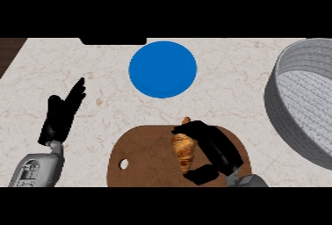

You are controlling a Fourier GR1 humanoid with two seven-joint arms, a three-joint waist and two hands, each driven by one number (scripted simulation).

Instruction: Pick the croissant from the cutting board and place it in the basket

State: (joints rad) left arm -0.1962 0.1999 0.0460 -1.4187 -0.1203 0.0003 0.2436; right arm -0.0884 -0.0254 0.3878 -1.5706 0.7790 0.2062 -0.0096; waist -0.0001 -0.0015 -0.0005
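A large round grey basket (280, 105) stands at the counter's right side, beyond and to the right of a rounded brown wooden cutting board (142, 149). Over the board, the black right hand (214, 147) curls round a golden-brown ridged croissant (184, 151), whose long axis runs near to far. The black left hand (62, 116) rests open at far left.
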